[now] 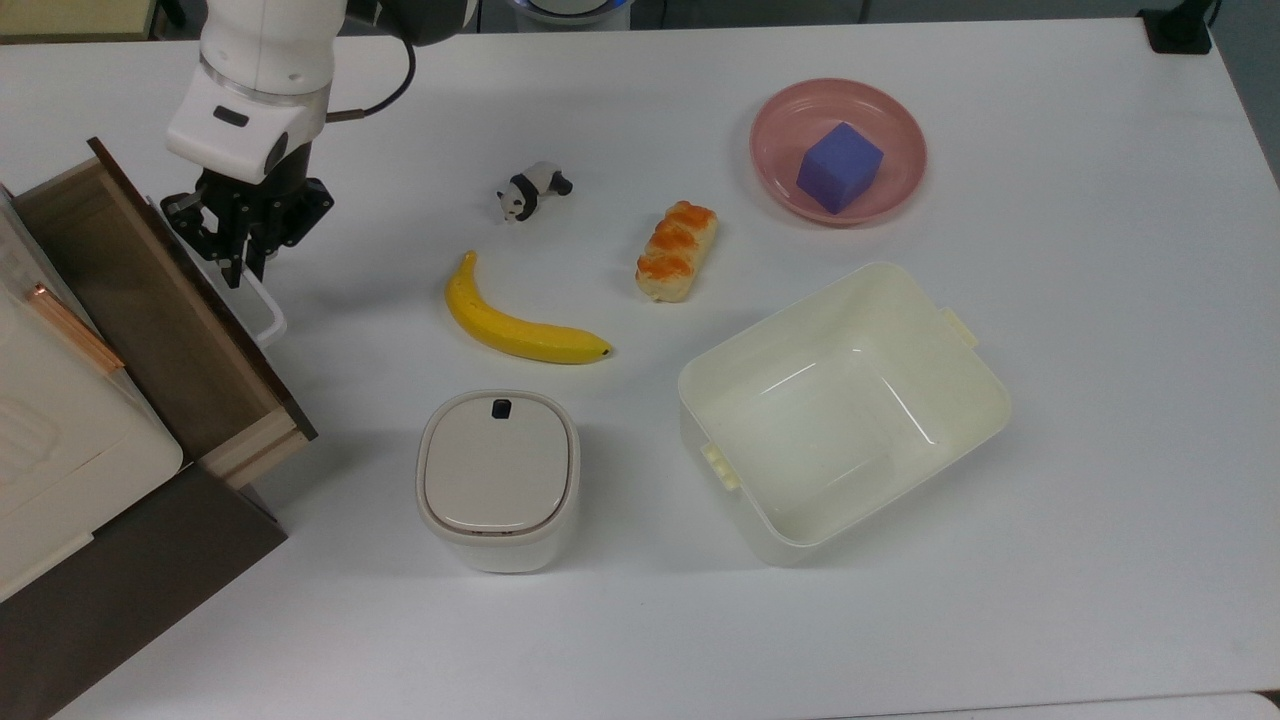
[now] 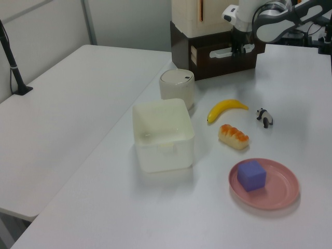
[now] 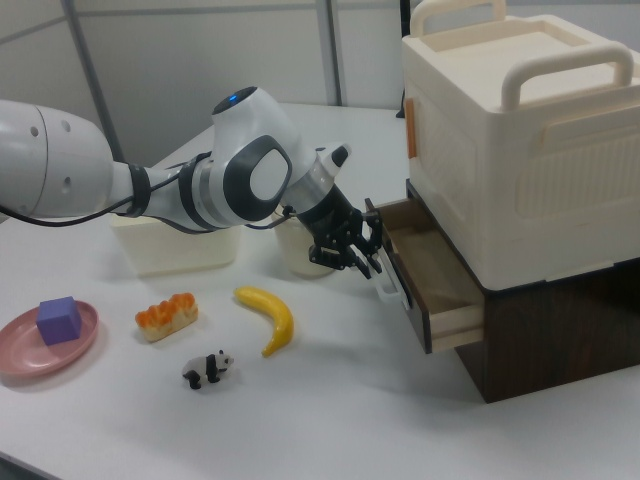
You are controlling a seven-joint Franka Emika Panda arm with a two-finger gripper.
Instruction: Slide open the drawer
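Observation:
The drawer [image 1: 150, 310], with a dark brown front, light wood sides and a brown inner bottom, stands partly pulled out of a dark cabinet at the top view's left. Its white bar handle [image 1: 262, 308] runs along the front. My gripper [image 1: 240, 268] points down at the handle's far end, fingers shut on the bar. In the right view the gripper [image 3: 368, 265] holds the handle [image 3: 391, 291] in front of the drawer [image 3: 432, 287]. In the left view the gripper [image 2: 237, 50] meets the drawer front [image 2: 223, 57] at the back.
A cream appliance [image 1: 50, 400] with a copper strip sits on the cabinet. On the white table lie a banana [image 1: 520, 332], a toy panda [image 1: 533, 190], a bread roll [image 1: 677, 250], a pink plate [image 1: 782, 112] holding a purple cube [image 1: 840, 167], a cream bin [image 1: 845, 420] and a lidded container [image 1: 497, 480].

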